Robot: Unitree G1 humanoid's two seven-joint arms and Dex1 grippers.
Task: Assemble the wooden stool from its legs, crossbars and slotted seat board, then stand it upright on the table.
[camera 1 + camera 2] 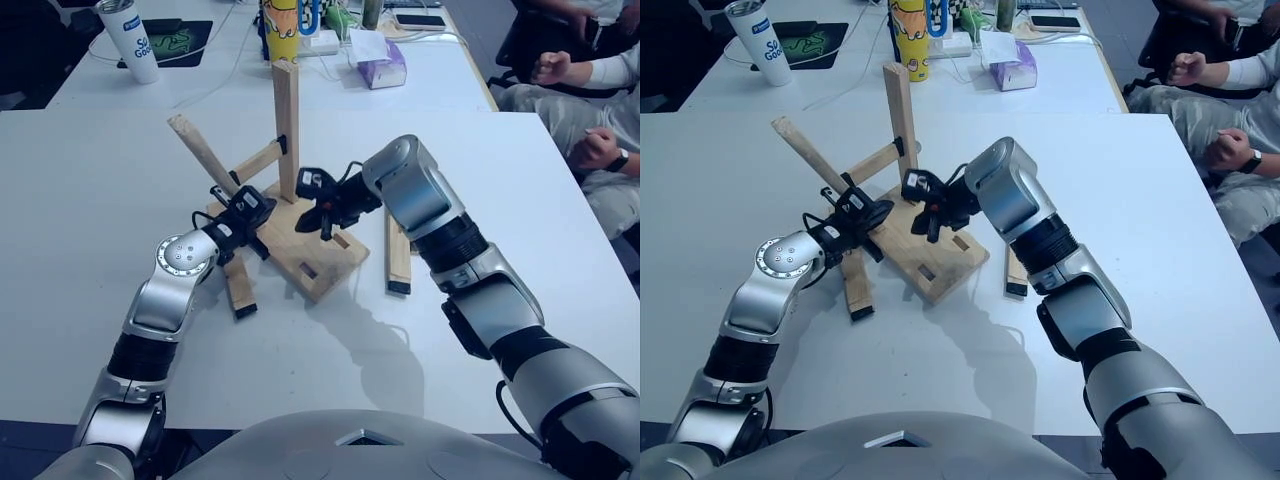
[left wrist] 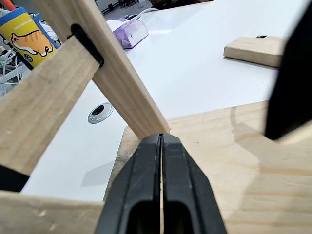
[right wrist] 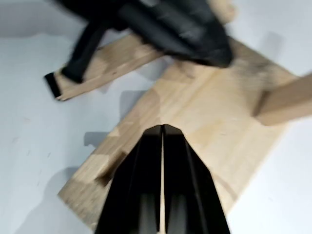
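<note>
The slotted seat board [image 1: 312, 258] lies flat on the white table. From its far corner one leg [image 1: 286, 120] rises upright, and a second leg [image 1: 200, 150] leans away to the left. A crossbar [image 1: 258, 160] joins the two. My left gripper [image 1: 245, 215] is shut, with its tips [image 2: 161, 141] at the board's left edge, by the foot of a leg. Above the board's middle hovers my right gripper [image 1: 318, 205], also shut with nothing in it [image 3: 162, 134]. One loose leg [image 1: 240, 292] lies under the left arm. Another loose piece [image 1: 398, 262] lies to the right of the board.
A white tumbler [image 1: 132, 38], a colourful cup [image 1: 282, 30] and a tissue pack [image 1: 380, 62] stand on the table behind. A person's arms [image 1: 590, 100] show at the far right edge. Bare tabletop [image 1: 90, 200] spreads to the left and in front of the board.
</note>
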